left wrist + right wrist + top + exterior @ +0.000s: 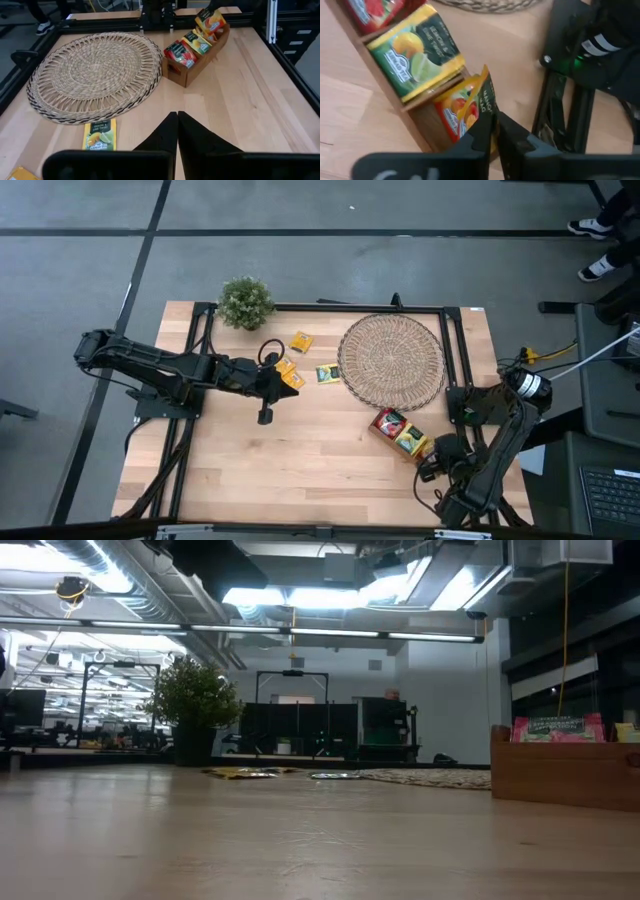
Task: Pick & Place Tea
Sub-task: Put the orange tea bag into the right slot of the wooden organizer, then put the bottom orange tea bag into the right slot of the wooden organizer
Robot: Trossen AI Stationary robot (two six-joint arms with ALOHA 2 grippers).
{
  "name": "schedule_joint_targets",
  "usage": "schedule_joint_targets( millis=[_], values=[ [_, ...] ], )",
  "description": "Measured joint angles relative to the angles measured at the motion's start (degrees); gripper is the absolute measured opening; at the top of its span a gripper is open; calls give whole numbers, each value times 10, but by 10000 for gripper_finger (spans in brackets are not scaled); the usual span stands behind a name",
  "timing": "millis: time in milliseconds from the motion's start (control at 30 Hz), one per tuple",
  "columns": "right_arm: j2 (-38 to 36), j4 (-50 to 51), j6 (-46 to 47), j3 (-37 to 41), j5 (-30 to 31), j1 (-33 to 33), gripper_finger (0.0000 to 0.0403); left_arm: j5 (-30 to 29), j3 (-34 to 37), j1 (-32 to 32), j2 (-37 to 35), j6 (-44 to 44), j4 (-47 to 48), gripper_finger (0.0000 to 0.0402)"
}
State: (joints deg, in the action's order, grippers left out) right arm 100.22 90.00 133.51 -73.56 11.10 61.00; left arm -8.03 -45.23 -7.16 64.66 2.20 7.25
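Four tea sachets lie flat on the table left of the round woven mat (pixel 392 360): three yellow ones and a green one (pixel 327 374), which also shows in the left wrist view (pixel 100 134). More sachets stand in the wooden tray (pixel 402 435). My left gripper (pixel 177 120) is shut and hangs over bare wood near the loose sachets (pixel 266 412). My right gripper (pixel 495 125) is at the tray's near-right end (pixel 430 460), shut on an orange-yellow sachet (pixel 470 102). My right gripper pinches the orange-yellow sachet by its upper edge (pixel 481 95) between the two fingers (pixel 482 127). The fingers come slanting down from above. The sachet stands tilted, with its lower part inside the tray's end compartment (pixel 447 125).
A small potted plant (pixel 245 302) stands at the table's far-left corner. A black frame (pixel 455 355) runs along the far and right sides. The tray (pixel 560 772) also holds red (pixel 380 12) and green (pixel 415 55) sachets. Bare wood (pixel 300 460) fills the near middle.
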Motion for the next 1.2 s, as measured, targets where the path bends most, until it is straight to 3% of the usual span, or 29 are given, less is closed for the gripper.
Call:
schedule_joint_targets(
  millis=[300,667,800,1033,1200],
  values=[
    [0,0,1,0,-6,-15,106,0,0,0,0,0,0,10],
    [-21,0,-39,-8,-2,-63,115,0,0,0,0,0,1,10],
    [-35,-9,-127,-24,56,-108,115,0,0,0,0,0,3,10],
    [-38,-135,-333,-40,263,-187,115,-2,0,5,5,0,15,3],
    [-38,-282,-524,-40,278,-252,115,-29,0,16,35,0,29,5]
  ],
)
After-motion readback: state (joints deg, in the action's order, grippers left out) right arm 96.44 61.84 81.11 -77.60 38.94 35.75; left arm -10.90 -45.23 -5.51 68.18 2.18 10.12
